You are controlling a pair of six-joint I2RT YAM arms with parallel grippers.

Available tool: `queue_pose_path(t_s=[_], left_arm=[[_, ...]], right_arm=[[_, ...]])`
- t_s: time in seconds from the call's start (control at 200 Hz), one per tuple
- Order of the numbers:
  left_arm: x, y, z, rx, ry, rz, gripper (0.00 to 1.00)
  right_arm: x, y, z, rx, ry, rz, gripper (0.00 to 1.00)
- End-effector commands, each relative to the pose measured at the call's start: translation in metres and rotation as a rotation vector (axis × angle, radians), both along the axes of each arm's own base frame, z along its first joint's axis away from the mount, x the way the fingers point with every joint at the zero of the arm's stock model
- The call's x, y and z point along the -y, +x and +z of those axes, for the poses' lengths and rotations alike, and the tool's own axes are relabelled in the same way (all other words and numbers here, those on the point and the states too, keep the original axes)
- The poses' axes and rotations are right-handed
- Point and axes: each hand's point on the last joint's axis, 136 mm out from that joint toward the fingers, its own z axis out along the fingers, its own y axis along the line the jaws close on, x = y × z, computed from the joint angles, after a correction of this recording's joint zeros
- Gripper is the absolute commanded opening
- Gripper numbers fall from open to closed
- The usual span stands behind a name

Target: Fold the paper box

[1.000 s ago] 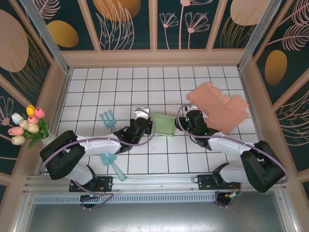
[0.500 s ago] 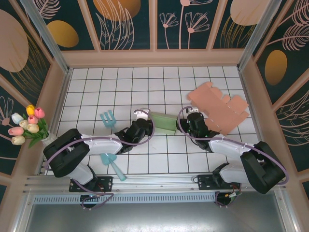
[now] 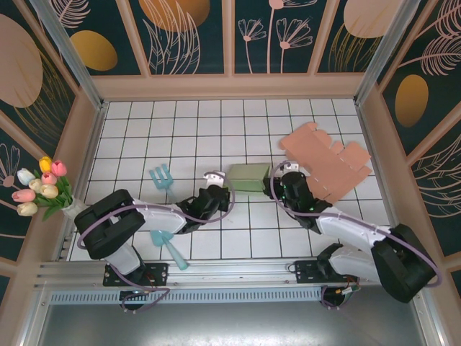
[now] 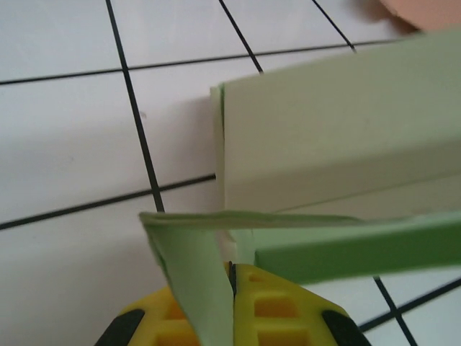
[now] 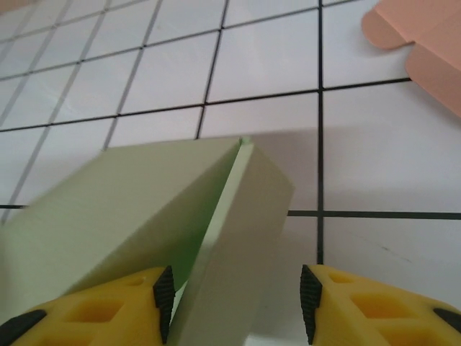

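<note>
The light green paper box (image 3: 248, 177) lies on the white tiled table between my two grippers. My left gripper (image 3: 220, 190) is at the box's left end. In the left wrist view the left gripper (image 4: 232, 272) has its yellow fingers (image 4: 288, 310) shut on a thin green flap (image 4: 191, 281) of the box (image 4: 338, 137). My right gripper (image 3: 276, 185) is at the box's right end. Its jaws (image 5: 238, 295) stand open around the end panel (image 5: 238, 245) of the box (image 5: 108, 209). The left pad (image 5: 164, 292) touches the panel; the right pad (image 5: 310, 295) is apart from it.
A flat pink cardboard cutout (image 3: 325, 160) lies just right of the right gripper, and its edge (image 5: 425, 43) shows in the right wrist view. A teal toy fork (image 3: 162, 176) and a teal shovel (image 3: 167, 244) lie to the left. Tulips (image 3: 39, 189) stand by the left wall.
The green box has shifted away from the arms and turned squarer to the tiles. The right gripper's jaws have widened a little. The left gripper stays shut on the flap.
</note>
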Motion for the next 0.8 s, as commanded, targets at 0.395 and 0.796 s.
queue_pose_path(t_s=[0.395, 0.796], left_arm=[[0.014, -0.009, -0.011, 0.012, 0.031, -0.048, 0.00], [0.017, -0.010, -0.016, 0.014, 0.068, -0.044, 0.00]], right_arm=[[0.045, -0.034, 0.049, 0.075, 0.087, -0.154, 0.56], [0.027, -0.002, 0.019, 0.017, -0.062, -0.165, 0.63]])
